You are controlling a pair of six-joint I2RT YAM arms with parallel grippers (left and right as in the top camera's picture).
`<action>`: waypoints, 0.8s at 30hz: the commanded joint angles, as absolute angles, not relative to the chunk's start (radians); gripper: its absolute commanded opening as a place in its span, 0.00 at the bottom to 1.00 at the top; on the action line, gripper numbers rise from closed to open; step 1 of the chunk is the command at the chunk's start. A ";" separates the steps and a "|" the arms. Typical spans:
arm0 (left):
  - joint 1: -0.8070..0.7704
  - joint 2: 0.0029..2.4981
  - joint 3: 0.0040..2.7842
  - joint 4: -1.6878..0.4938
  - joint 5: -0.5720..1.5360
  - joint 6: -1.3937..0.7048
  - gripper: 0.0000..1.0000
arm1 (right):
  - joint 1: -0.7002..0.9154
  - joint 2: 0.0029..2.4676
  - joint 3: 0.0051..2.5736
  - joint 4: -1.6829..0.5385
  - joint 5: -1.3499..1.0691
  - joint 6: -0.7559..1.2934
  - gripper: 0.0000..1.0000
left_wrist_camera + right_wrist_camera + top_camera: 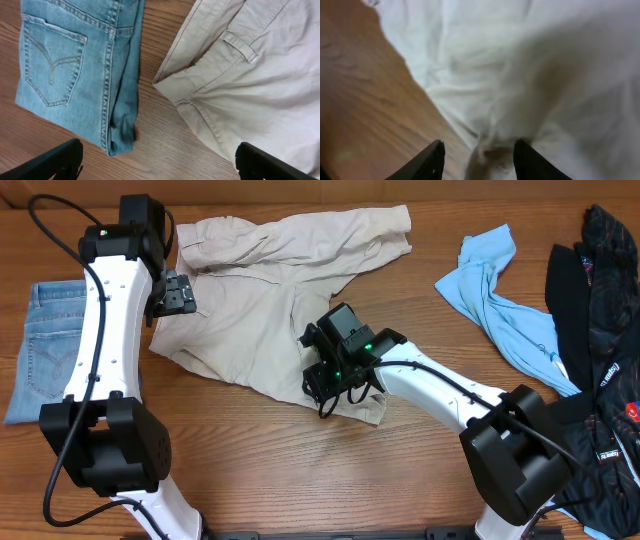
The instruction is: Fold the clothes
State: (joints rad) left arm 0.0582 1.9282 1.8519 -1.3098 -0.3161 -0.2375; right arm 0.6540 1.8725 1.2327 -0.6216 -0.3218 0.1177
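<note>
jeans (45, 345) folded at left, look done; shorts (270, 290) mid-table, rumpled, not yet folded; right gripper (479, 150) narrowed on their bunched hem; left gripper (157, 162) wide, empty, near waistband; shirt (500, 290), black garments (600, 330) heaped right, unfolded

Left claw (159, 152) spread wide; right claw (479, 152) partly closed.

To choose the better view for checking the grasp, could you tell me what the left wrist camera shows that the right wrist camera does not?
Only the left wrist: folded blue jeans, and a belt loop on the waistband. Only the right wrist: the right jaws straddling a bunched fold. Both: the beige shorts and the wooden table.
</note>
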 commanded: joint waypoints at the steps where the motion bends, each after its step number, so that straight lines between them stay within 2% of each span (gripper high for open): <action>1: 0.058 1.909 1.845 -1.307 -0.294 -0.258 1.00 | 0.650 1.875 1.222 -0.617 -0.250 0.195 0.48; 6: 0.058 1.909 1.845 -1.305 -0.294 -0.258 1.00 | 0.650 1.876 1.222 -0.617 -0.244 0.196 0.39; 12: 0.058 1.909 1.845 -1.304 -0.294 -0.258 1.00 | 0.650 1.876 1.222 -0.622 -0.244 0.196 0.18; 14: 0.059 1.909 1.845 -1.304 -0.294 -0.258 1.00 | 0.650 1.876 1.222 -0.622 -0.244 0.196 0.04; 18: 0.059 1.909 1.845 -1.304 -0.295 -0.253 1.00 | 0.630 1.870 1.239 -0.643 -0.162 0.218 0.04; 20: 0.059 1.909 1.845 -1.304 -0.294 -0.248 1.00 | 0.593 1.850 1.287 -0.709 -0.037 0.217 0.04; 24: 0.059 1.909 1.845 -1.301 -0.294 -0.248 1.00 | 0.452 1.793 1.475 -0.871 0.376 0.218 0.04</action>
